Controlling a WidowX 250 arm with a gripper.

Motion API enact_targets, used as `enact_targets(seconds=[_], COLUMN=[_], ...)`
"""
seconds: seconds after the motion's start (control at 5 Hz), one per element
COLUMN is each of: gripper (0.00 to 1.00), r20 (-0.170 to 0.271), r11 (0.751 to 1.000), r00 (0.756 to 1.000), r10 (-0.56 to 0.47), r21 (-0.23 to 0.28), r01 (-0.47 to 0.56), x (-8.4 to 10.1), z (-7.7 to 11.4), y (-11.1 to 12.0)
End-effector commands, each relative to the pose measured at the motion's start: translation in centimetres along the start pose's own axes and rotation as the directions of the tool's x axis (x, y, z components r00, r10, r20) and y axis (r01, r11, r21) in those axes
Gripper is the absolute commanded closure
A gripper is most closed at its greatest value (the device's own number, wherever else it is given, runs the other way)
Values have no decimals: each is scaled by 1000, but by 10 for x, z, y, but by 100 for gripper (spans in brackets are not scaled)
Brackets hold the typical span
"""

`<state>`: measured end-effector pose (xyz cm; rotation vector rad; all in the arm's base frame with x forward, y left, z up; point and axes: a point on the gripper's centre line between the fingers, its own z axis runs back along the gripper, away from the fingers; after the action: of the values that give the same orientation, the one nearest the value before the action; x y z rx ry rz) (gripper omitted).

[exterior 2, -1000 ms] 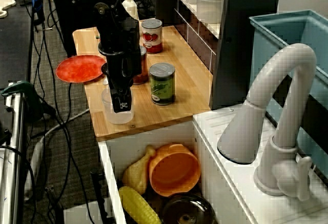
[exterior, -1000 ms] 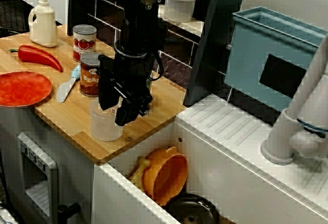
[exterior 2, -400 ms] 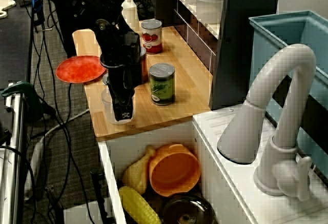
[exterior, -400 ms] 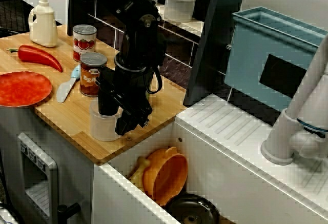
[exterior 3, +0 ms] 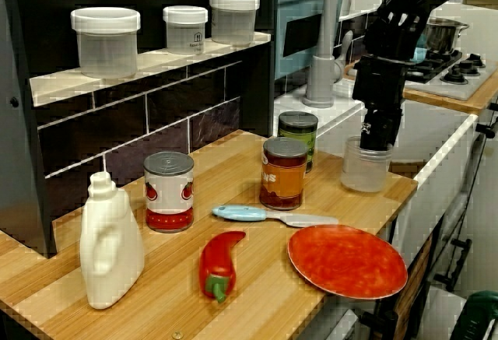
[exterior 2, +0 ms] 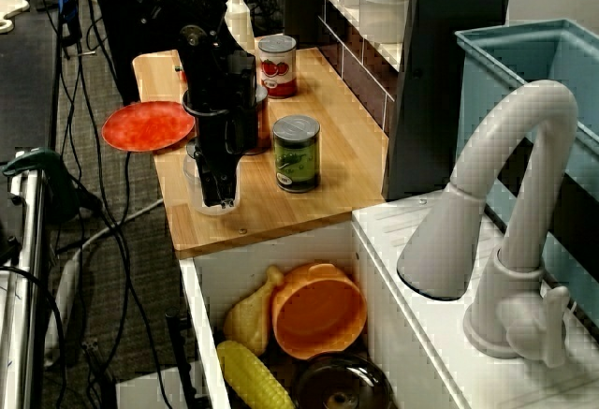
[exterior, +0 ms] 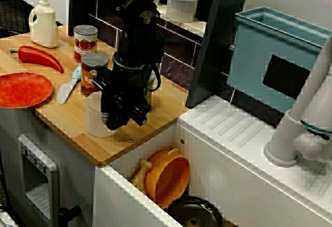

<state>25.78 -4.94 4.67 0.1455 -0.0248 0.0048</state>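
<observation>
COUNTER, LEFT TO RIGHT: Seen along the wooden counter (exterior 3: 226,169), a white bottle (exterior 3: 109,239) stands at the far left. Next come a tomato can (exterior 3: 169,191) and a red pepper (exterior 3: 216,266) lying flat. A blue-handled knife (exterior 3: 268,216) lies in front of an orange-labelled can (exterior 3: 283,173). A green-labelled can (exterior 3: 298,139) stands just behind that one, and a red plate (exterior 3: 347,261) lies near the counter's front edge.

At the right end, close to the corner of the counter, a clear plastic cup (exterior 3: 364,170) stands upright. The black gripper (exterior 3: 376,141) comes down on it from above, its fingertips dipped past the rim. The view from over the tap shows one finger outside the cup's near wall and the other inside. How wide they stand, and whether they pinch the wall, cannot be told. In the view from the sink side, the gripper hides the cup's right half.

Past the counter's edge, the white sink (exterior: 207,159) holds an orange bowl (exterior: 168,177) and a corn cob (exterior 2: 253,376).
</observation>
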Motion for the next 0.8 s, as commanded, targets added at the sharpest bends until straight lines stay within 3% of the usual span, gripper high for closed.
enact_targets(seconds=[0.0, 0.6], gripper=[100, 100], r20=[20, 28], r11=[998, 989], r00=[999, 996], r10=[50, 79], r21=[-42, -127], r01=[-49, -75], x=[14, 13], z=[34, 116], y=[21, 56])
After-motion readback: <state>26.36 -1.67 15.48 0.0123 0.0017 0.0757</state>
